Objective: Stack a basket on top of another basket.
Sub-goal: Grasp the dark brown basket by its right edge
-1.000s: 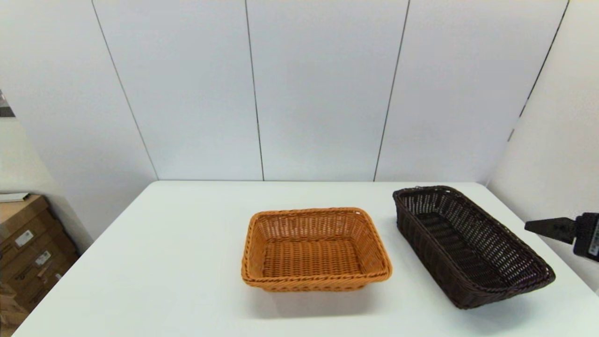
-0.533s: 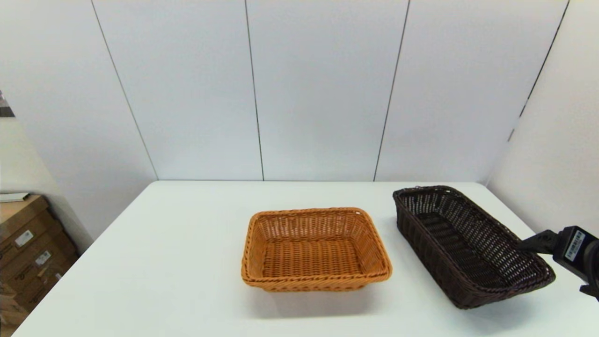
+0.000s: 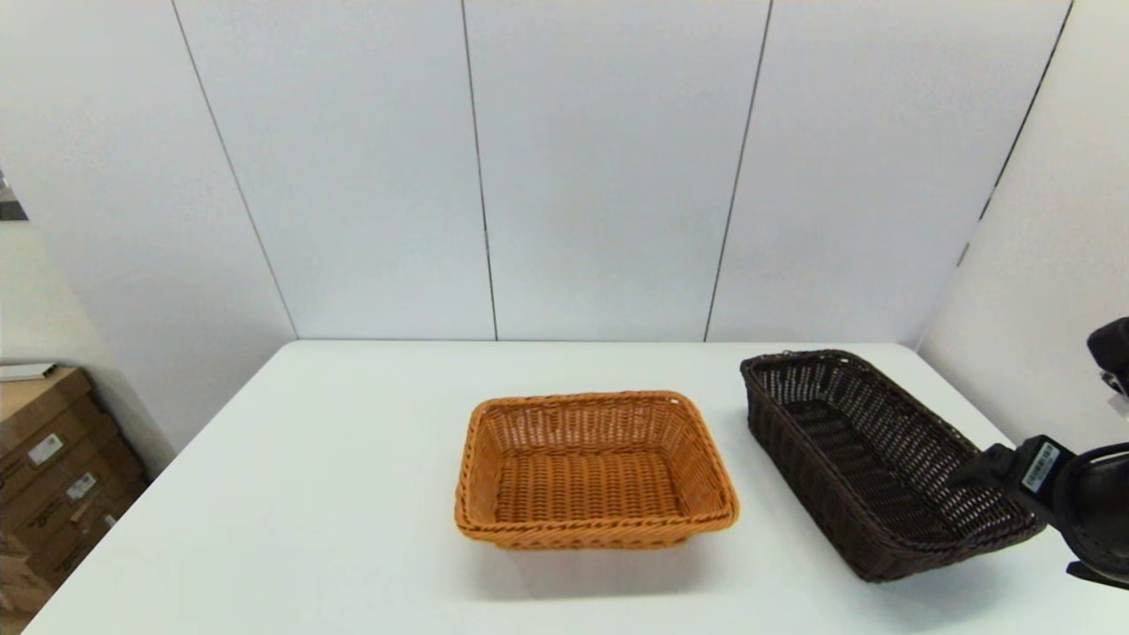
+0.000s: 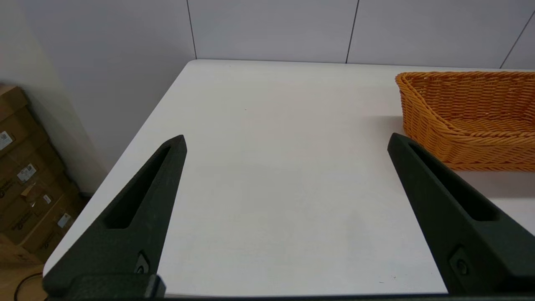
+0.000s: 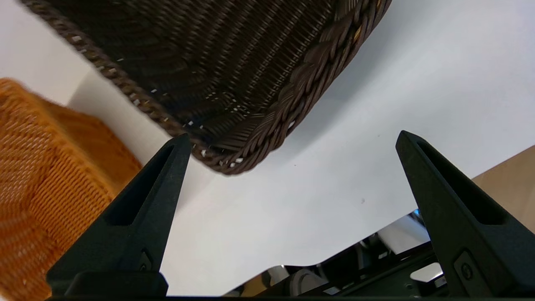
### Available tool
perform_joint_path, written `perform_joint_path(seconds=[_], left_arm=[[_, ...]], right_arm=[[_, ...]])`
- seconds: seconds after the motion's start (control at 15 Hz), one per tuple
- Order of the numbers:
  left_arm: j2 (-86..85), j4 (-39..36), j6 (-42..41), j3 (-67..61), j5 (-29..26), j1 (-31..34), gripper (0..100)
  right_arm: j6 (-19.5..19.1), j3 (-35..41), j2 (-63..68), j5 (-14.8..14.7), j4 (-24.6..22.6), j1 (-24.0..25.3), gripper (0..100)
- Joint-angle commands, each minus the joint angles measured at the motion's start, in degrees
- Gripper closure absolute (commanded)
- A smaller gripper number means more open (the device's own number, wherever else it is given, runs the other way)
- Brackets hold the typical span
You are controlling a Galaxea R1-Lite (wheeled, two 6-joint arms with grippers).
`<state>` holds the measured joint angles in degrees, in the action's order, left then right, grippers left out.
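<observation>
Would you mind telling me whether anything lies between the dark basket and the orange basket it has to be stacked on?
Nothing visible does. Only bare white table separates the dark brown basket from the orange basket, which holds nothing. The right gripper, fingers apart, is at the dark basket's near right corner, nothing between them.

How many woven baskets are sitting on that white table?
2. The orange basket sits near the table's middle; the dark brown basket lies apart from it on the robot's right, with the right tool at its near end. None looks hidden.

A white table (image 3: 353, 494) stands against grey wall panels (image 3: 600, 168); cardboard boxes (image 3: 53, 467) sit stacked beyond its left edge.
</observation>
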<state>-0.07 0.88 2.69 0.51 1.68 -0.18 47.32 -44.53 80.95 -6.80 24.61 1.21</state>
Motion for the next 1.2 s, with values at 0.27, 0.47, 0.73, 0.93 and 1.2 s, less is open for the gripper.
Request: perform_joint_path(seconds=[0.27, 0.47, 0.73, 0.93, 1.2], left_arm=[[-0.01, 0.00, 0.03, -0.07, 0.08, 0.01, 0], [-0.01, 0.00, 0.03, -0.07, 0.08, 0.01, 0], [-0.01, 0.00, 0.03, 0.02, 0.08, 0.01, 0], [-0.01, 0.00, 0.03, -0.07, 0.08, 0.01, 0], [-0.01, 0.00, 0.03, -0.07, 0.08, 0.01, 0]], right_arm=[[6.20, -3.37, 12.31, 0.39, 0.17, 0.11, 0], [8.40, -3.98, 14.15, 0.56, 0.17, 0.11, 0], [11.21, -4.42, 18.46, 0.56, 0.08, 0.02, 0], [11.39, -4.95, 19.87, 0.65, 0.17, -0.94, 0], [11.47, -5.04, 22.24, 1.88, 0.08, -1.47, 0]])
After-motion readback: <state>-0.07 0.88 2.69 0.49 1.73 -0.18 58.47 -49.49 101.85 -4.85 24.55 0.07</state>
